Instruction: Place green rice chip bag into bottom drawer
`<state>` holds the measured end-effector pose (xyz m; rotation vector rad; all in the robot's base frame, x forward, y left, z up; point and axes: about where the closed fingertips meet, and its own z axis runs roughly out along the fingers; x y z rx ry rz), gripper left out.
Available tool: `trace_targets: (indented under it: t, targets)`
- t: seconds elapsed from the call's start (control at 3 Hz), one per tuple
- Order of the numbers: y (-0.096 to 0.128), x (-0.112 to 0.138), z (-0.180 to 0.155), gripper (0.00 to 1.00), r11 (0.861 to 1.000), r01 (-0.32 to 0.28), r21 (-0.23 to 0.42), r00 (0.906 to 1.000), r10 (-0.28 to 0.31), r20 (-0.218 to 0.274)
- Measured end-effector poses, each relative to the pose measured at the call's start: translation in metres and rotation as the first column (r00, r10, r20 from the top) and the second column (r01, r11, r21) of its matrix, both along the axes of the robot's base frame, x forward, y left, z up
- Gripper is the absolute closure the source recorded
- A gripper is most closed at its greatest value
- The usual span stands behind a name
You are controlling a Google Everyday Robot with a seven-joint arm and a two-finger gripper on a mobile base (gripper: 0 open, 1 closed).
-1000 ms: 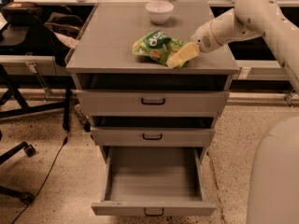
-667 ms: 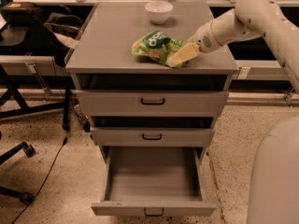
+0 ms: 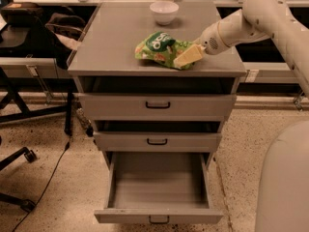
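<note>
Green rice chip bag (image 3: 159, 50), lettering unreadable, atop cabinet (image 3: 111, 47), touches end effector (image 3: 186, 57); grip unclear.

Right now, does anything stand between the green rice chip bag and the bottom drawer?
The cabinet top, the top drawer and the middle drawer do. The gripper is at one end of the green rice chip bag on the cabinet top. The bottom drawer is pulled out well past the middle drawer and the top drawer.

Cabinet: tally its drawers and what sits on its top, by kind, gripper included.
Drawers: 3 (top drawer, middle drawer, bottom drawer pulled wide open)
Snack bags: 1 (green rice chip bag)
Bowls: 1 (white bowl)
Grippers: 1 (gripper at the bag's right end, over the cabinet top)
Total: 6
</note>
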<state>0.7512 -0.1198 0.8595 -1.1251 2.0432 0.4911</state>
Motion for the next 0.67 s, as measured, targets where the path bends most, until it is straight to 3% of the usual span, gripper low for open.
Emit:
trace_targets:
  t: [0.33, 0.67]
  targets:
    - [0.0001, 0.0, -0.0001, 0.89, 1.0, 0.0, 0.0, 1.0, 0.0, 0.0]
    - [0.0001, 0.0, -0.0001, 1.0, 1.0, 0.0, 0.0, 1.0, 0.0, 0.0]
